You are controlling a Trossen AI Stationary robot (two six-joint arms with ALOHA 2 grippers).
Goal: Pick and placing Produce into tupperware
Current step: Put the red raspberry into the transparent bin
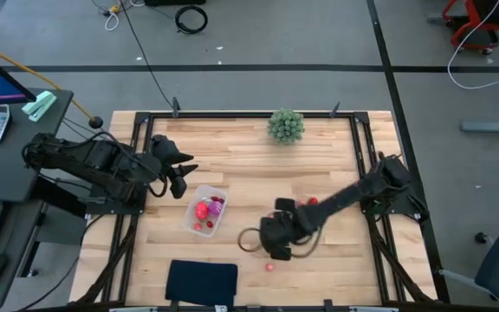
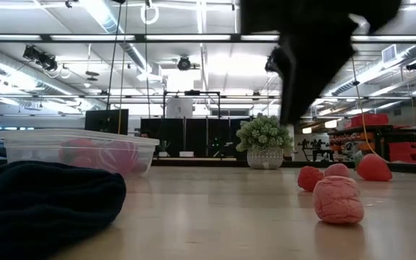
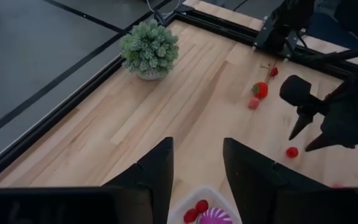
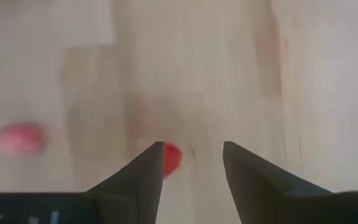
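Now, L gripper [image 1: 183, 180] near table's left edge, fingers apart, empty, just beside tupperware [image 1: 207, 210] w/ produce inside. R gripper [image 4: 191, 163] mid-table, fingers apart, nothing held, over red berry [image 4: 171, 158]. Should centre berry betw fingers, drop straight, close gently so it won't roll.
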